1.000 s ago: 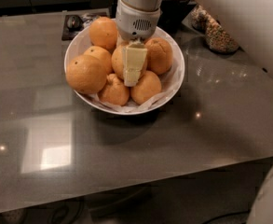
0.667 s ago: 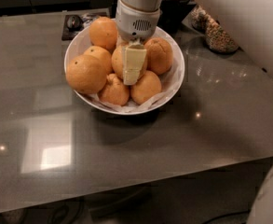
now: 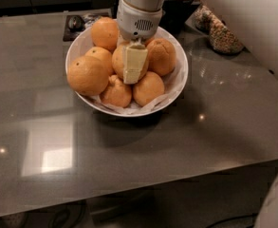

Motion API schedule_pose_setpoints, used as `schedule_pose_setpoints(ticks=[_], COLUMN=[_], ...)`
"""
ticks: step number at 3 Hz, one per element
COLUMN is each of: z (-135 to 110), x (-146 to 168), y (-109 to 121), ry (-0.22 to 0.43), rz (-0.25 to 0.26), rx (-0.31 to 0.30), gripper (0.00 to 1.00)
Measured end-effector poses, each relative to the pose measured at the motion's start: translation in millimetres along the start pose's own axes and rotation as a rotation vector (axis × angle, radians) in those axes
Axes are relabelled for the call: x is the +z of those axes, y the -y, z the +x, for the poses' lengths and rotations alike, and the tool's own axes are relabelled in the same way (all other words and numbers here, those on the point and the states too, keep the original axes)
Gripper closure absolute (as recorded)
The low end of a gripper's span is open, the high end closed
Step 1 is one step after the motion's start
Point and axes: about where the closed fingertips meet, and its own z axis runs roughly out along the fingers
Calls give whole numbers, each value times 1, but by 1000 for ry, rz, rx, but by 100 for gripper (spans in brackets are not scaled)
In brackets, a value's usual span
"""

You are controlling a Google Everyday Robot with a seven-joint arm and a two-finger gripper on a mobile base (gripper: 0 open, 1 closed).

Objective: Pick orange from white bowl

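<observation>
Nearest us, the glossy grey tabletop (image 3: pixel 129 165) is throwing back a pale square of light on its left side. Further in, the white bowl (image 3: pixel 179 87) is sitting on it, with a crumpled paper liner (image 3: pixel 169 93) showing along its right wall. At the bowl's front, a small knobby orange (image 3: pixel 115 92) and a rounder one (image 3: pixel 149 88) are lying side by side, and a big orange (image 3: pixel 87 75) is resting at the left. Our hand (image 3: pixel 134 66) is hanging down from above into the middle of the heap. Its cream part is covering the front of the orange (image 3: pixel 118 61), which is sitting in the bowl's centre. We cannot tell whether the hand is apart or clamped. Beyond it, another orange (image 3: pixel 105 32) is lying by the far rim. A speckled object (image 3: pixel 219 32) is resting on the tabletop at the far right.
</observation>
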Motion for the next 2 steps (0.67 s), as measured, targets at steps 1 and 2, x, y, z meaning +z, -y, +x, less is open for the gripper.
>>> schedule_pose_setpoints(ticks=[1, 2], z=[-3, -10], x=[-35, -60], y=[-4, -7], ry=[25, 54], rz=[62, 96], rx=[7, -10], gripper=[100, 100])
